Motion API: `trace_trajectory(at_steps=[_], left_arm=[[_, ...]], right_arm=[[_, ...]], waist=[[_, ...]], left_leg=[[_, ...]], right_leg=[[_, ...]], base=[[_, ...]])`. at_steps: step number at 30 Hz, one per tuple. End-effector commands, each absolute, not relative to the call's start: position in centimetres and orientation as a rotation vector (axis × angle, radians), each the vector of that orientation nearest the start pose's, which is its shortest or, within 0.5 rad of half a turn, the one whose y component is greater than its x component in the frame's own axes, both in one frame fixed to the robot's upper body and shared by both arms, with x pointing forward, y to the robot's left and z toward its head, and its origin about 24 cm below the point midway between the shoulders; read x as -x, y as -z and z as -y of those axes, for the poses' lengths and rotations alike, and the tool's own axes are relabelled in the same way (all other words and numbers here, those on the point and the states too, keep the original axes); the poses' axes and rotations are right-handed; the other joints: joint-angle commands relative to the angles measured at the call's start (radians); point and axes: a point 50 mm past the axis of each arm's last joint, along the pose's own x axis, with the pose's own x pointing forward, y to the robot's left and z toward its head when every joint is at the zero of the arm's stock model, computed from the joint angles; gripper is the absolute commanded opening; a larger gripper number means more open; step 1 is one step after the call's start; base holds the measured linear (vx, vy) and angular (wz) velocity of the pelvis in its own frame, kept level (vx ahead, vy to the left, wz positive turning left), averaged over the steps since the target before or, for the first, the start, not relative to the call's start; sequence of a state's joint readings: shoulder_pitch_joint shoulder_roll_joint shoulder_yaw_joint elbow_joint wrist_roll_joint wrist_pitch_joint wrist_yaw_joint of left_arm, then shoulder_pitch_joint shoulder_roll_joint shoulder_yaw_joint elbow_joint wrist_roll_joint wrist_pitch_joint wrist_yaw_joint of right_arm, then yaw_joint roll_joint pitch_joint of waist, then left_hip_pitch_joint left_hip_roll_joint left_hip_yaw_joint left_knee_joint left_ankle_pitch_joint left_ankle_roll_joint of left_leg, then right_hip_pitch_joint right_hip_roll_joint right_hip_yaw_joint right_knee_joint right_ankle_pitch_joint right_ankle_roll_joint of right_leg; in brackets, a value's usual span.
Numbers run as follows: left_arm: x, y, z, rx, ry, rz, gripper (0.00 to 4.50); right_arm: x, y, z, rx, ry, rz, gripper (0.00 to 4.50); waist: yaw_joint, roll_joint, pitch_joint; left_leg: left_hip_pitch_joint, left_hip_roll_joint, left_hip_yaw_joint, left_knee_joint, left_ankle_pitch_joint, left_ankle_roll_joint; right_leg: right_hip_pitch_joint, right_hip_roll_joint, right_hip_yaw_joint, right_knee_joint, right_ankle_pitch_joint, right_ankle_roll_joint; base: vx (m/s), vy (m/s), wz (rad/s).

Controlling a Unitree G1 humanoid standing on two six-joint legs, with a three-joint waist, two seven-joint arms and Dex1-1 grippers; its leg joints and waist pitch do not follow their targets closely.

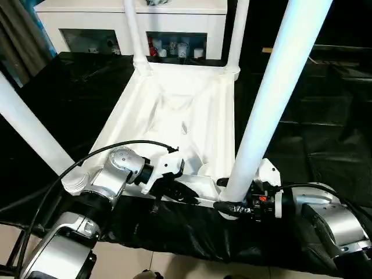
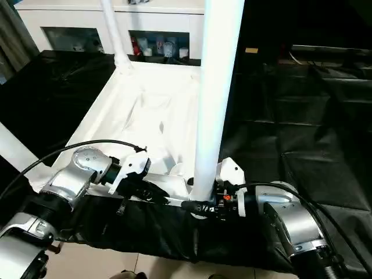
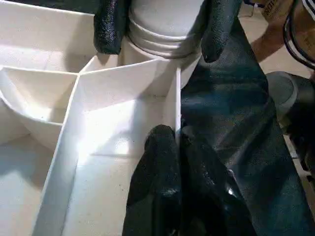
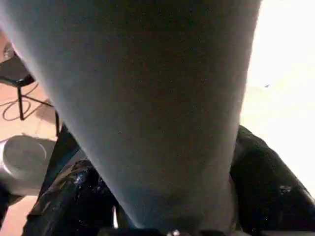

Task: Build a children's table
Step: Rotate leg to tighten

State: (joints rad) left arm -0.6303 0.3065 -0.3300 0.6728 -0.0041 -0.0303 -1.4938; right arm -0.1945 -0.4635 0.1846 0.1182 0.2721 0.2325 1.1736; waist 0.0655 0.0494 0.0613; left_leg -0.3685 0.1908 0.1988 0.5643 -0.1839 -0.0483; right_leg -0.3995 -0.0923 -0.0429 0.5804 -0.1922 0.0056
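The children's table top (image 1: 174, 116) lies upside down on a black-covered surface (image 1: 325, 133), ribbed underside facing up. Four white legs stand in its corner sockets: two at the far corners (image 1: 132, 29) (image 1: 238, 32), one at the near left corner (image 1: 29, 131), and one at the near right corner (image 1: 273, 93).

The right gripper (image 1: 235, 206) is clamped around the base of the near right leg, just above its socket; in the right wrist view its black fingers (image 4: 74, 196) sit against both sides of the tube. The left gripper (image 3: 170, 162) pinches the near rim wall of the top, its fingers (image 3: 157, 187) narrow, one on each side of the thin white wall, close beside the right gripper.

Behind the table stands a white cabinet (image 1: 133, 14) with glass doors; small jars and bottles (image 1: 174, 46) sit on its shelf, their contents not discernible.
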Motion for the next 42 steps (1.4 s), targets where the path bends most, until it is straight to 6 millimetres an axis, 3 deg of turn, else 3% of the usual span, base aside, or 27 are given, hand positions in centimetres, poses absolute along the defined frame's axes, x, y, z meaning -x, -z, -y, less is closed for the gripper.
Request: trace_trajectory(at_steps=[1, 5, 8, 11, 12, 13, 14, 17, 20, 21, 22, 23, 29, 34, 37, 39, 40, 42], left_arm=[[-30.5, -4.5, -10.1, -0.368, 1.654, -0.436, 0.0], [-30.8, -4.3, -9.6, -0.358, 1.585, -0.426, 0.0], [-31.2, -4.3, -8.4, -0.339, 1.505, -0.415, 0.0], [-31.3, -4.2, -6.3, -0.297, 1.43, -0.401, 0.0], [-31.1, -4.2, -5.5, -0.291, 1.417, -0.393, 0.0], [-31.1, -4.2, -5.3, -0.289, 1.413, -0.391, 0.0], [-31.0, -4.1, -4.8, -0.283, 1.403, -0.388, 0.0], [-30.4, -3.9, -3.4, -0.29, 1.411, -0.38, 0.0], [-29.7, -3.7, -2.3, -0.296, 1.424, -0.37, 0.0], [-29.6, -3.7, -2.1, -0.299, 1.424, -0.366, 0.0], [-29.5, -3.7, -2.0, -0.303, 1.427, -0.363, 0.0], [-29.6, -3.7, -2.0, -0.307, 1.419, -0.361, 0.0], [-30.0, -3.9, -2.9, -0.326, 1.387, -0.355, 0.0], [-30.1, -4.0, -4.2, -0.344, 1.426, -0.336, 0.0], [-29.9, -4.1, -5.4, -0.351, 1.483, -0.31, 0.0], [-29.9, -4.1, -6.0, -0.355, 1.501, -0.313, 0.0], [-29.9, -4.1, -6.3, -0.362, 1.516, -0.313, 0.0], [-29.8, -4.1, -7.0, -0.37, 1.557, -0.324, 0.0]], right_arm=[[-24.3, -3.5, 14.6, 0.032, -1.3, -0.36, 2.72], [-24.5, -3.1, 14.1, -0.001, -1.211, -0.333, 2.71], [-25.4, -2.4, 13.4, -0.011, -1.03, -0.29, 2.7], [-26.5, -1.9, 12.3, -0.072, -0.84, -0.266, 2.7], [-26.7, -1.9, 11.7, -0.077, -0.81, -0.262, 2.7], [-26.8, -1.8, 11.5, -0.078, -0.8, -0.261, 2.7], [-27.0, -1.8, 11.1, -0.087, -0.774, -0.264, 2.7], [-27.5, -1.7, 9.7, -0.102, -0.713, -0.262, 2.7], [-27.9, -2.0, 8.4, -0.114, -0.693, -0.246, 2.7], [-28.1, -2.1, 8.5, -0.106, -0.681, -0.23, 2.7], [-28.2, -2.2, 8.5, -0.104, -0.675, -0.224, 3.26], [-28.3, -2.4, 8.7, -0.115, -0.657, -0.211, 3.26], [-28.1, -2.9, 9.8, -0.062, -0.696, -0.178, 3.83], [-27.5, -3.2, 11.4, 0.0, -0.811, -0.187, 4.04], [-26.2, -3.7, 12.5, 0.024, -0.994, -0.216, 4.04], [-25.6, -3.8, 12.9, 0.029, -1.074, -0.239, 4.04], [-25.4, -3.8, 13.2, 0.034, -1.111, -0.257, 4.04], [-25.0, -3.9, 13.8, 0.042, -1.173, -0.279, 4.04]], waist=[[-0.001, -0.017, -0.047], [-0.006, -0.017, -0.038], [-0.014, -0.016, -0.034], [-0.029, -0.019, -0.029], [-0.035, -0.02, -0.029], [-0.036, -0.01, -0.027], [-0.04, -0.015, -0.027], [-0.042, -0.015, -0.028], [-0.045, -0.013, -0.026], [-0.047, -0.02, -0.03], [-0.046, -0.016, -0.031], [-0.047, -0.015, -0.031], [-0.048, -0.015, -0.035], [-0.043, -0.018, -0.038], [-0.032, -0.02, -0.043], [-0.03, -0.018, -0.047], [-0.03, -0.026, -0.048], [-0.022, -0.022, -0.047]], left_leg=[[0.009, 0.042, -0.01, -0.056, -0.162, 0.109], [0.011, 0.041, -0.014, -0.069, -0.245, 0.062], [0.019, 0.041, -0.018, -0.077, -0.317, 0.023], [0.015, 0.038, -0.026, -0.086, -0.365, -0.009], [0.015, 0.036, -0.029, -0.087, -0.376, -0.011], [0.016, 0.036, -0.03, -0.087, -0.384, -0.011], [0.018, 0.035, -0.028, -0.086, -0.398, -0.006], [0.015, 0.032, -0.029, -0.086, -0.387, -0.002], [0.012, 0.034, -0.029, -0.089, -0.383, 0.004], [0.011, 0.033, -0.029, -0.088, -0.384, 0.005], [0.012, 0.034, -0.029, -0.088, -0.378, 0.006], [0.014, 0.033, -0.026, -0.086, -0.375, 0.01], [0.01, 0.034, -0.021, -0.083, -0.333, 0.029], [0.007, 0.033, -0.016, -0.077, -0.277, 0.061], [0.007, 0.033, -0.015, -0.069, -0.219, 0.096], [0.002, 0.034, -0.014, -0.063, -0.164, 0.128], [0.001, 0.034, -0.012, -0.061, -0.156, 0.133], [0.003, 0.037, -0.01, -0.058, -0.136, 0.145]], right_leg=[[0.044, -0.048, 0.03, -0.053, -0.084, -0.285], [0.041, -0.051, 0.032, -0.071, -0.252, -0.244], [0.03, -0.053, 0.035, -0.085, -0.371, -0.209], [0.027, -0.053, 0.032, -0.092, -0.446, -0.173], [0.027, -0.052, 0.031, -0.095, -0.465, -0.161], [0.027, -0.052, 0.032, -0.095, -0.469, -0.157], [0.021, -0.051, 0.033, -0.101, -0.483, -0.149], [0.022, -0.052, 0.034, -0.103, -0.495, -0.138], [0.022, -0.049, 0.034, -0.102, -0.468, -0.134], [0.025, -0.048, 0.034, -0.102, -0.464, -0.132], [0.024, -0.05, 0.035, -0.1, -0.453, -0.134], [0.021, -0.047, 0.037, -0.101, -0.435, -0.138], [0.027, -0.044, 0.037, -0.091, -0.333, -0.169], [0.033, -0.047, 0.038, -0.088, -0.281, -0.186], [0.041, -0.044, 0.038, -0.08, -0.2, -0.2], [0.043, -0.045, 0.034, -0.069, -0.106, -0.232], [0.044, -0.044, 0.033, -0.067, -0.096, -0.236], [0.043, -0.044, 0.031, -0.063, -0.08, -0.25]], base=[[0.0, 0.0, 0.0], [0.0, 0.0, 0.0], [0.0, 0.0, 0.0], [0.0, 0.0, 0.0], [0.0, 0.0, 0.0], [0.0, 0.0, 0.0], [0.0, 0.0, 0.0], [0.0, 0.0, 0.0], [0.0, 0.0, 0.0], [0.0, 0.0, 0.0], [0.0, 0.0, 0.0], [0.0, 0.0, 0.0], [0.0, 0.0, 0.0], [0.0, 0.0, 0.0], [0.0, 0.0, 0.0], [0.0, 0.0, 0.0], [0.0, 0.0, 0.0], [0.0, 0.0, 0.0]])
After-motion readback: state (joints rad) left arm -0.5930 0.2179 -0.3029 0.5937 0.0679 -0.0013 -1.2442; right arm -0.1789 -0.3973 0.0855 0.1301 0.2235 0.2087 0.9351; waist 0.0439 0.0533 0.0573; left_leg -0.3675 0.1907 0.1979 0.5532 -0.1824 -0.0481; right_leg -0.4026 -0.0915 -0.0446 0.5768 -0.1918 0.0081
